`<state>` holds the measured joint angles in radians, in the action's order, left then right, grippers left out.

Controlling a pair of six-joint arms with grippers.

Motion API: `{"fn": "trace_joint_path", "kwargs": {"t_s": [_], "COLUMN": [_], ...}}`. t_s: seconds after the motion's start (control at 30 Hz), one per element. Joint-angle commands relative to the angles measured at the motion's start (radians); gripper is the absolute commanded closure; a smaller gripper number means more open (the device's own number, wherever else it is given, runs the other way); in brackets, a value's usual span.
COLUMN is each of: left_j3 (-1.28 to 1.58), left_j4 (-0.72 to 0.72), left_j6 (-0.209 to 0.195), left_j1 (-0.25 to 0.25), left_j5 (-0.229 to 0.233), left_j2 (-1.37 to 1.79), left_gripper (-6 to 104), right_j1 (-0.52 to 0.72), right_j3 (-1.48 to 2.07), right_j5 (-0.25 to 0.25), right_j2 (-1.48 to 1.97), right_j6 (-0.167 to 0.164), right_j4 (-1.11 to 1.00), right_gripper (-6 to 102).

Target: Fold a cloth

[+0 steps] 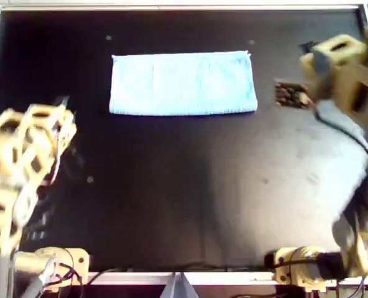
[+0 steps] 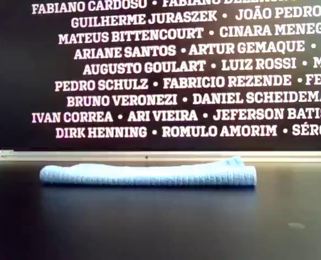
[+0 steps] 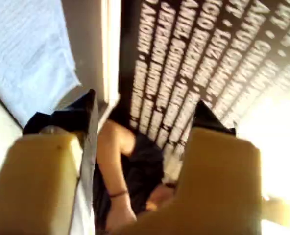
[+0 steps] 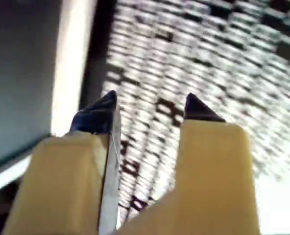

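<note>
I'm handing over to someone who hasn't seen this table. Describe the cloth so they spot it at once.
Look at the black table with the pale metal rim, seen from overhead. Toward its far edge, midway between the two yellow arms, lies the cloth, a light sky-blue rectangle lying flat. It is the only pale blue, soft thing on the dark surface, and neither gripper touches it.
</note>
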<state>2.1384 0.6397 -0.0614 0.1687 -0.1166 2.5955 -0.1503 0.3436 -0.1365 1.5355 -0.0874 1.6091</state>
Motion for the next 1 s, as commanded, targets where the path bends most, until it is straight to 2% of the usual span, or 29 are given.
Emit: {"fn": "trace_joint_path", "kwargs": {"t_s": [0.0,0.17,0.27,0.4,0.57,0.7,0.83,0.97], "left_j3": [0.055,0.143,0.225,0.356,0.460,0.497,0.537,0.594], "left_j4": [0.002,0.006,0.005,0.000,-0.009,-0.009,-0.011,-0.015], "left_j6": [0.002,-0.006,-0.008,0.000,0.006,0.006,0.006,0.006], "left_j1": [-0.017,-0.017,-0.006,-0.005,-0.008,-0.012,-0.015,-0.017], "left_j5": [0.006,0.006,0.003,-0.012,0.002,0.003,-0.011,-0.011], "left_j2": [0.172,0.264,0.330,0.417,0.472,0.474,0.474,0.476], "left_gripper": [28,28,28,28,28,28,28,28], "right_j1": [0.028,0.034,0.038,0.057,0.118,0.164,0.178,0.179], "right_j3": [0.173,0.701,1.031,1.462,1.968,2.261,2.399,2.451], "right_j5": [0.005,0.003,0.005,0.006,0.005,0.005,0.003,-0.008], "right_j2": [0.212,0.626,0.808,0.997,1.147,1.187,1.267,1.447], "right_j6": [0.035,0.038,0.021,0.020,0.020,0.020,0.025,0.037], "right_j4": [0.003,-0.002,-0.071,-0.351,-0.848,-1.141,-1.279,-1.284], "right_gripper": [42,42,41,41,41,41,41,41]}}
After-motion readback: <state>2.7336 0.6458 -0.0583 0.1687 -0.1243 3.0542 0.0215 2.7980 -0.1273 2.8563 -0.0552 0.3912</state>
